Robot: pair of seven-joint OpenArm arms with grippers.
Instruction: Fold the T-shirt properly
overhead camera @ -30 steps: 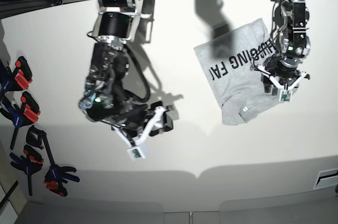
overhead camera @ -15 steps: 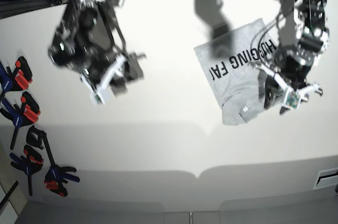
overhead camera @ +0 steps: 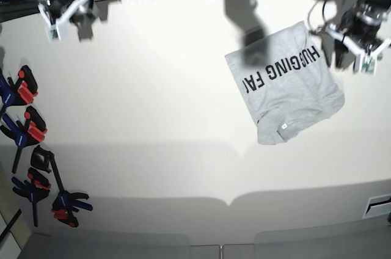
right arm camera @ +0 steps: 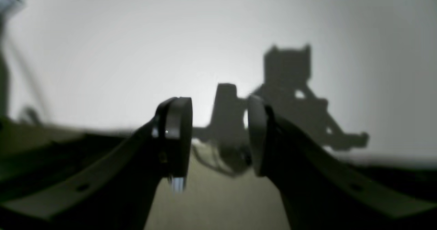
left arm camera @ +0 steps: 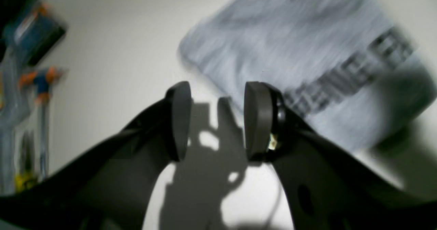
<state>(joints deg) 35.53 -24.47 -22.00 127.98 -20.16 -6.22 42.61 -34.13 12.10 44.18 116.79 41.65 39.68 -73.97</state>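
The T-shirt (overhead camera: 284, 85) lies folded into a compact grey rectangle right of centre on the white table, black lettering facing up and a small white tag near its front edge. My left gripper (overhead camera: 349, 51) hovers open just beyond the shirt's far right corner, holding nothing. In the left wrist view the T-shirt (left arm camera: 290, 52) is a blur past the open left gripper (left arm camera: 216, 120). My right gripper (overhead camera: 68, 19) is up at the far left corner, well away from the shirt. The right wrist view shows the right gripper (right arm camera: 218, 136) open and empty over bare table.
Several black, orange and blue clamps (overhead camera: 27, 131) lie along the table's left edge, and other items show blurred in the left wrist view. Cables and arm bases line the far edge. The table's front edge (overhead camera: 226, 201) curves across the bottom.
Both arms pulled back toward the far edge. The left gripper rose off the shirt's right side; the right arm swung from left of centre to the far left corner. The shirt stayed put.
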